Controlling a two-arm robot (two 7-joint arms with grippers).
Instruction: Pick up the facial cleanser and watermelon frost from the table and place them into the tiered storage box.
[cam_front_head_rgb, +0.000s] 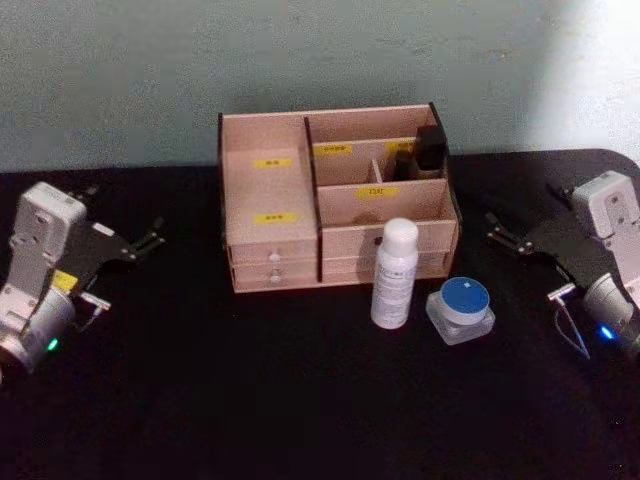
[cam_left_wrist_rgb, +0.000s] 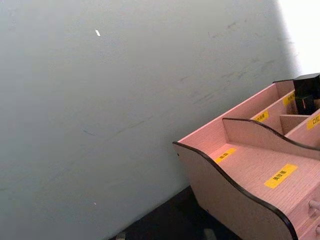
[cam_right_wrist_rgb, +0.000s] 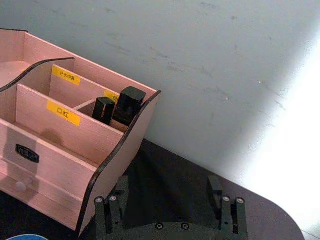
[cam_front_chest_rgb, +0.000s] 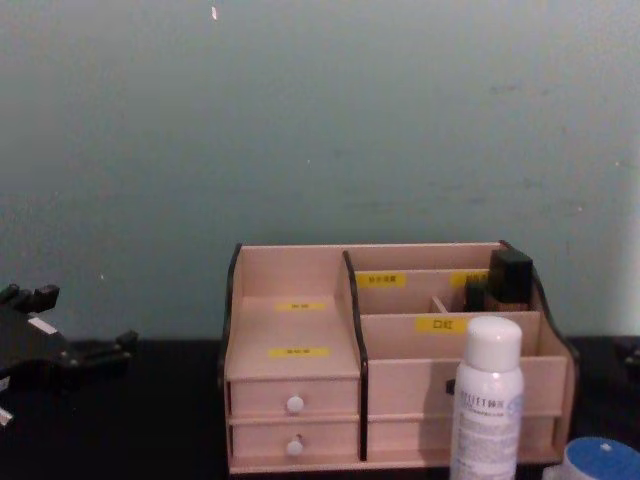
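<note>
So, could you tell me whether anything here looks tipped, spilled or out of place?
Nothing stands out. The facial cleanser stands upright before the tiered storage box, the watermelon frost sits lidded beside it, and the left gripper and right gripper sit out at either side.

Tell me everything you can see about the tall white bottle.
The facial cleanser is a tall, slim white cylinder, plastic by its look, with a rounded white cap on and small dark lettering on its upper body. It stands upright on the black table, in front of the right-hand drawers of the tiered storage box. The watermelon frost sits close on its right, seemingly not touching. The left gripper and right gripper rest open far out at the table's sides.
</note>
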